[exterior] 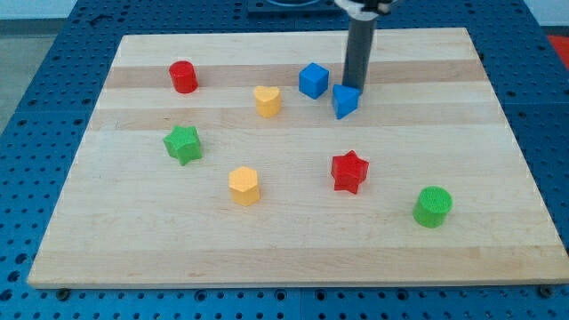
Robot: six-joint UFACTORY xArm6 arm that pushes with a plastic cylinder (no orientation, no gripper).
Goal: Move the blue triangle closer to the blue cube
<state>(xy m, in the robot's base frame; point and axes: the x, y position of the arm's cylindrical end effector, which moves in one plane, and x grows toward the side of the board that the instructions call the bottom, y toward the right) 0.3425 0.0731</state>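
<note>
Camera view shows my tip (pixel 356 86) resting on the wooden board (pixel 293 258) right at the upper edge of the blue triangle (pixel 346 101), seemingly touching it from the view's top. No pincer exists on this arm, only the bare dark rod, which grips nothing. That triangle lies just beside the blue cube (pixel 313 80), down toward the view's right of it, a narrow gap between them. A yellow heart (pixel 267 100) sits farther toward the view's left.

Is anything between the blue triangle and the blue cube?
No. In the camera view, only bare wood separates the blue triangle from the blue cube.
</note>
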